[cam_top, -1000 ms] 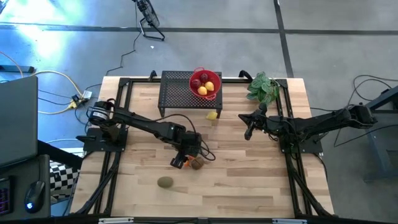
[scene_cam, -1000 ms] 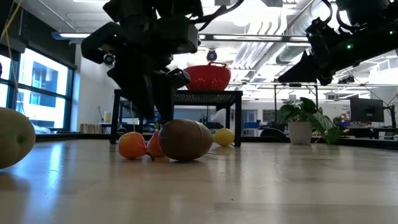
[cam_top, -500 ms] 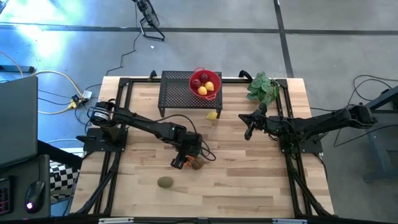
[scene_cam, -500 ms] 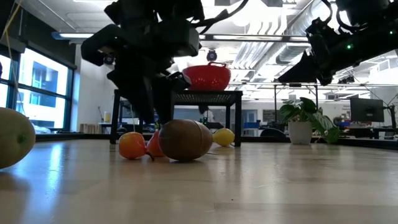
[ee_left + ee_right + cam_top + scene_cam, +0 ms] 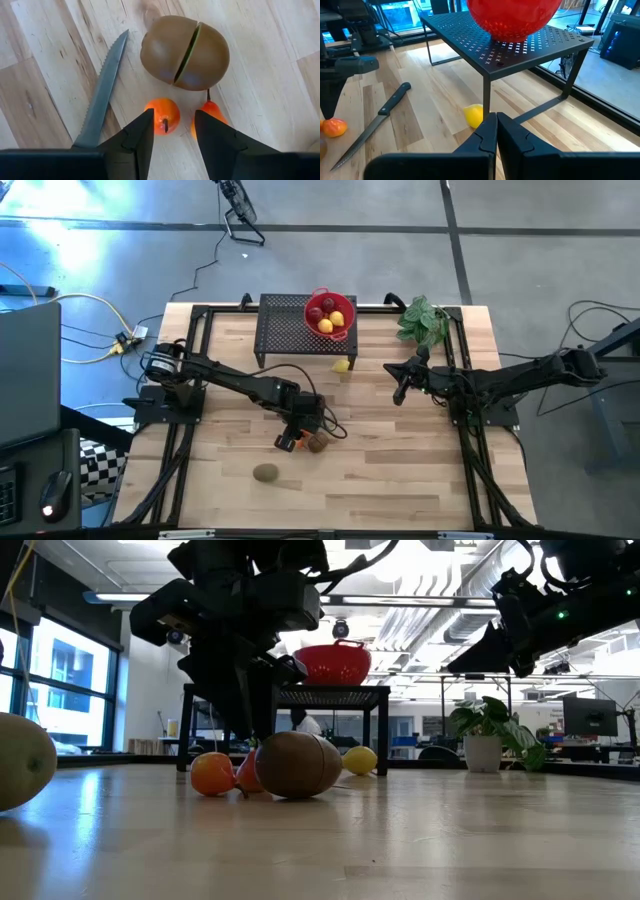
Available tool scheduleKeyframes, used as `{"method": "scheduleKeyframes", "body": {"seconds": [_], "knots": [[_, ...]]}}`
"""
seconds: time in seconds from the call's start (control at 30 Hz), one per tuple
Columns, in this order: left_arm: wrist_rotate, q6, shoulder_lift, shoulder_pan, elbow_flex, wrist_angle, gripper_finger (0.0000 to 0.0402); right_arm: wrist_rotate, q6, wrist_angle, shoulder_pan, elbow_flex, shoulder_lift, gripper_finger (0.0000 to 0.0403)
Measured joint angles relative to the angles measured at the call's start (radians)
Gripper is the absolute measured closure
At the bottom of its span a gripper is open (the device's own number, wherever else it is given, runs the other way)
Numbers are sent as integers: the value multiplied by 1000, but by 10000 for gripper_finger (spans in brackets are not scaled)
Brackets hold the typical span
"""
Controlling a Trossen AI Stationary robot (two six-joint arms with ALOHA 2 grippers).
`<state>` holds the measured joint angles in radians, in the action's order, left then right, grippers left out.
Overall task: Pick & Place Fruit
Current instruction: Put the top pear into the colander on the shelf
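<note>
My left gripper (image 5: 174, 134) slants down over the middle of the table (image 5: 400, 470), open. Its two fingers stand on either side of a tiny orange fruit (image 5: 163, 115). A second tiny orange fruit (image 5: 209, 111) lies half hidden behind one finger. Just beyond them rests a brown kiwi (image 5: 185, 52) with a slit in it. A lemon (image 5: 342, 365) lies by the black stand (image 5: 290, 330), which carries a red bowl (image 5: 330, 313) with lemons and dark red fruit. A greenish kiwi (image 5: 265, 473) lies nearer the front. My right gripper (image 5: 496, 127) hovers shut at the right. My left gripper comes at the tiny orange fruit from above at a slant. A gap shows between the fruit and one finger (image 5: 212, 140). The other finger (image 5: 137, 142) overlaps the fruit's side (image 5: 150, 114), and I cannot tell whether it touches. The fruit sits on the table.
A serrated knife (image 5: 102, 92) lies on the wood right beside my left gripper, its dark handle toward the stand (image 5: 395, 95). A green leafy bunch (image 5: 422, 320) stands at the far right corner. Black frame rails run along both table sides.
</note>
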<state>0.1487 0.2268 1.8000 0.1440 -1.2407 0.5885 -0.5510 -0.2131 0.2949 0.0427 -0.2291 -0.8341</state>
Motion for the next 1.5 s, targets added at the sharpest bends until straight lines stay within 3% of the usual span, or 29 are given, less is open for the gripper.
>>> {"method": "scheduleKeyframes", "body": {"seconds": [1.23,1.5], "knots": [[-36,3,1,-1,1,-2,265,2,0,0,0,0,0,400],[-39,-104,1,-1,1,18,265,4,-26,0,0,0,0,400]]}}
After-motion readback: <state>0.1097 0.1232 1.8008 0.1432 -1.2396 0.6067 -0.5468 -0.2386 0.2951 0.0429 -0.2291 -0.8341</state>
